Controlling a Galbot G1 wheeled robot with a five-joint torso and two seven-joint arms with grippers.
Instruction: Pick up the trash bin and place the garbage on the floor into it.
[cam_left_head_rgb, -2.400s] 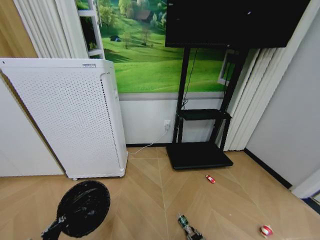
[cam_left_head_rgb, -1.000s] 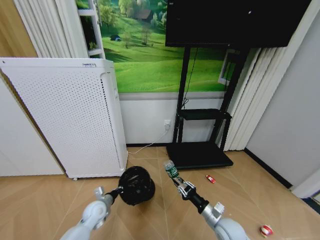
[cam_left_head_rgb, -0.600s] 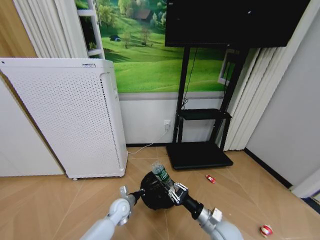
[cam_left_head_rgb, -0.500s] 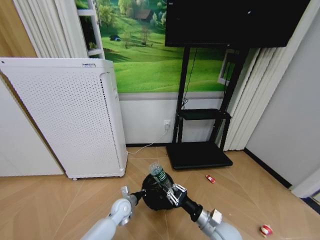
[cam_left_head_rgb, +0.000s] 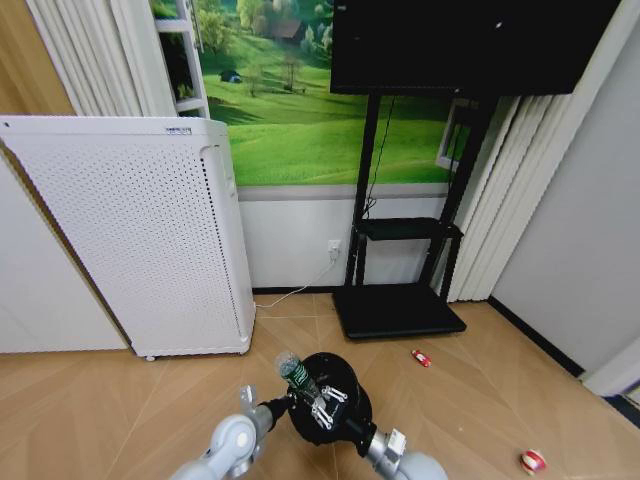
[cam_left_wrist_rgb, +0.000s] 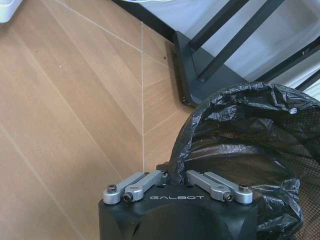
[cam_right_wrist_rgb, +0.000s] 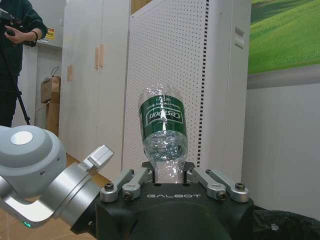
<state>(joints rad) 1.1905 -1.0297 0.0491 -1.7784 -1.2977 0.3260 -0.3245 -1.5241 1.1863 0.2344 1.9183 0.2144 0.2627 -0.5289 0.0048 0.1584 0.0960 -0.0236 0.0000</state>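
The trash bin (cam_left_head_rgb: 335, 395), black mesh lined with a black bag, hangs above the floor (cam_left_head_rgb: 470, 390) in front of me. My left gripper (cam_left_head_rgb: 281, 406) is shut on its rim; the left wrist view shows the fingers (cam_left_wrist_rgb: 145, 181) clamped on the bag edge of the trash bin (cam_left_wrist_rgb: 250, 135). My right gripper (cam_left_head_rgb: 320, 407) is opening around a clear bottle with a green label (cam_left_head_rgb: 293, 371), held upright at the bin's left rim. The right wrist view shows this bottle (cam_right_wrist_rgb: 164, 125) in my right gripper (cam_right_wrist_rgb: 169, 172). Two red-and-white pieces of garbage (cam_left_head_rgb: 421, 358) (cam_left_head_rgb: 532, 461) lie on the floor to the right.
A tall white perforated appliance (cam_left_head_rgb: 150, 230) stands at the left wall. A black TV stand with a flat base (cam_left_head_rgb: 398, 310) is straight ahead, a power cord running to a wall socket beside it. Grey walls close in on the right. A person stands far off (cam_right_wrist_rgb: 15, 55).
The bottle, in my right gripper, has moved left and nearer to me. The bin in my left gripper has shifted slightly right and nearer.
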